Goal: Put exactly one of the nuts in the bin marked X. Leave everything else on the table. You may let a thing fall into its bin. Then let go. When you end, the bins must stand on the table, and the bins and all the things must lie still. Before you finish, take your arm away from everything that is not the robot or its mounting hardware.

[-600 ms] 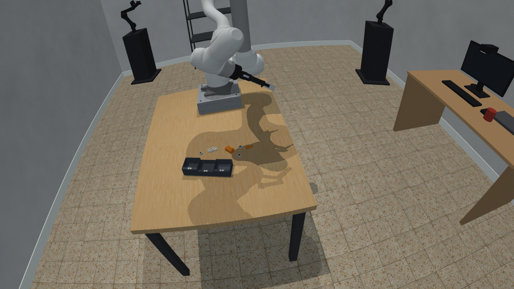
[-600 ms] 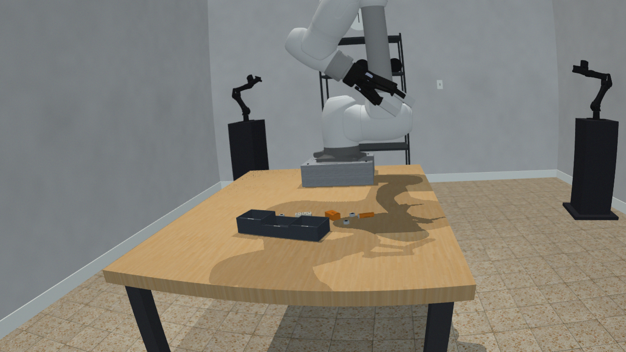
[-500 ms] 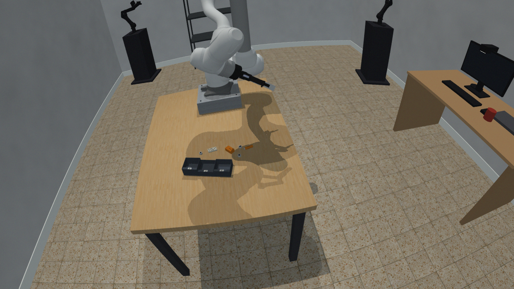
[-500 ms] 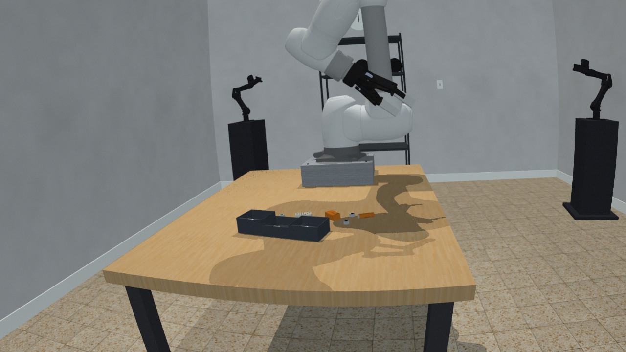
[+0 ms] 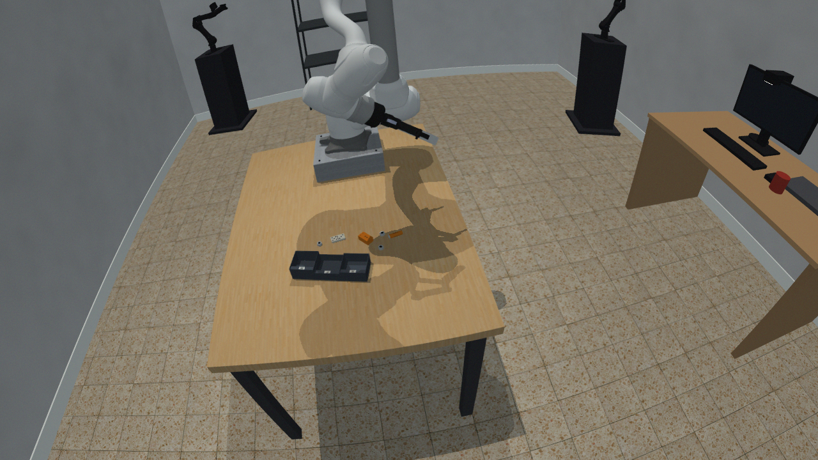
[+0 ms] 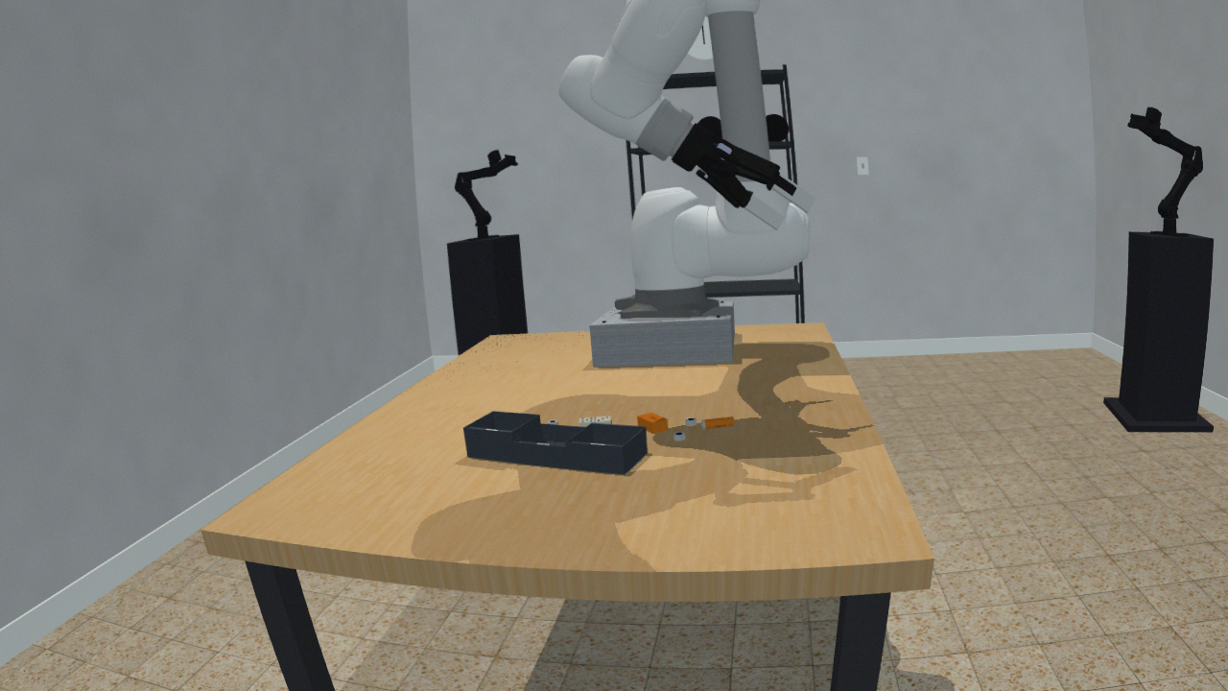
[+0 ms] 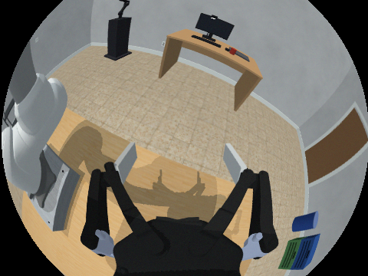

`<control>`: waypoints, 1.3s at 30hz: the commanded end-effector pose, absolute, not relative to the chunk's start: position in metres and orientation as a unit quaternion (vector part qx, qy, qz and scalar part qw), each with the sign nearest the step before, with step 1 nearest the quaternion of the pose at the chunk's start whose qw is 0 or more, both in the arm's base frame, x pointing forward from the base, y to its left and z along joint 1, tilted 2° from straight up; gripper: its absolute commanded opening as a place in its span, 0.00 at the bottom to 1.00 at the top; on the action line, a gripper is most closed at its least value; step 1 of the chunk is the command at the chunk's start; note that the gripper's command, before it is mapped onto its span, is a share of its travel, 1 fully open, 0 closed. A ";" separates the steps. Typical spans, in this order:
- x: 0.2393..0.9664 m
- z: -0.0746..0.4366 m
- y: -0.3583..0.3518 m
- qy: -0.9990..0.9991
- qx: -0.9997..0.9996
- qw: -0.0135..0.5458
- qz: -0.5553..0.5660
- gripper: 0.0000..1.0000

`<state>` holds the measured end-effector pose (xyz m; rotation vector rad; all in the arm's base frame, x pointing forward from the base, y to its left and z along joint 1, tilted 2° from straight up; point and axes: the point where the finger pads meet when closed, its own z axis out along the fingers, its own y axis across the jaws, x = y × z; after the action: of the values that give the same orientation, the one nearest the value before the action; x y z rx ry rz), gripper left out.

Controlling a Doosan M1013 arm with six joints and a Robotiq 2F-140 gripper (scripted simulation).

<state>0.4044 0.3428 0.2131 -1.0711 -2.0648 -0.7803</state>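
Three small grey nuts lie on the table behind the bins: one (image 5: 317, 241) (image 6: 554, 420) at the left, one (image 5: 381, 233) (image 6: 689, 421) between the orange pieces, and one (image 5: 379, 246) (image 6: 679, 436) by the bins' right end. The dark three-compartment bin row (image 5: 328, 276) (image 6: 549, 453) stands mid-table; its labels are too small to read. My gripper (image 5: 429, 136) (image 6: 781, 202) (image 7: 179, 151) is open and empty, high in the air beside the robot base, far from the nuts. The wrist view shows the table edge and floor.
A white domino (image 5: 337, 237) (image 6: 597, 419), an orange block (image 5: 365, 236) (image 6: 653, 420) and a small orange piece (image 5: 395, 233) (image 6: 719, 421) lie among the nuts. The robot's grey base (image 5: 349, 163) (image 6: 661, 339) stands at the table's far end.
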 end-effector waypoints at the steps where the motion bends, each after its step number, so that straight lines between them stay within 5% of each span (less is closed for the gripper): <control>1: 0.404 0.197 0.342 -0.792 -0.411 0.337 -0.299 0.05; 11: 0.401 0.115 0.341 -0.792 -0.411 0.337 -0.299 0.05; 24: 0.409 0.100 0.303 -0.733 -0.568 0.338 -0.162 0.05; 39: 0.437 0.086 0.246 -0.605 -0.747 0.273 -0.028 0.05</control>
<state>0.4303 0.2578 0.0876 -1.8937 -1.6952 -0.1526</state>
